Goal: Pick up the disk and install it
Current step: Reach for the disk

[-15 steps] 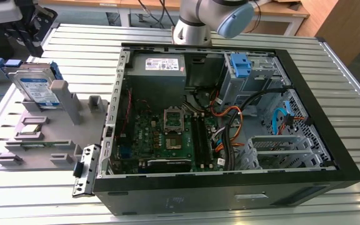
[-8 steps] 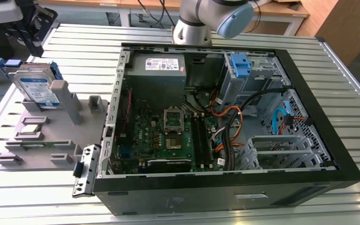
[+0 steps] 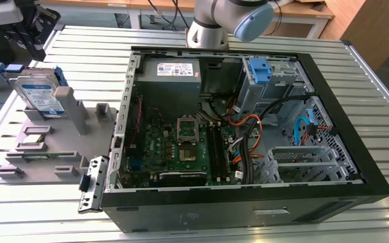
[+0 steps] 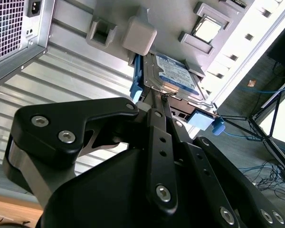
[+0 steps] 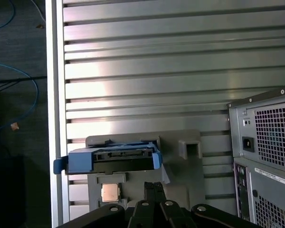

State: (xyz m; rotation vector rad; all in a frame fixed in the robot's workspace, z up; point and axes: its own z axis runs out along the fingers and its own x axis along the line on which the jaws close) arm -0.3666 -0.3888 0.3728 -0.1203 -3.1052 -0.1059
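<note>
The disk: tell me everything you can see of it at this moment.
The disk is a flat silver drive with a white-and-blue label and blue plastic rails on its edges. It stands on edge, leaning back, in the grey holder on the slatted table, at the exterior view's left of the open computer case. Only the holder touches it.
</note>
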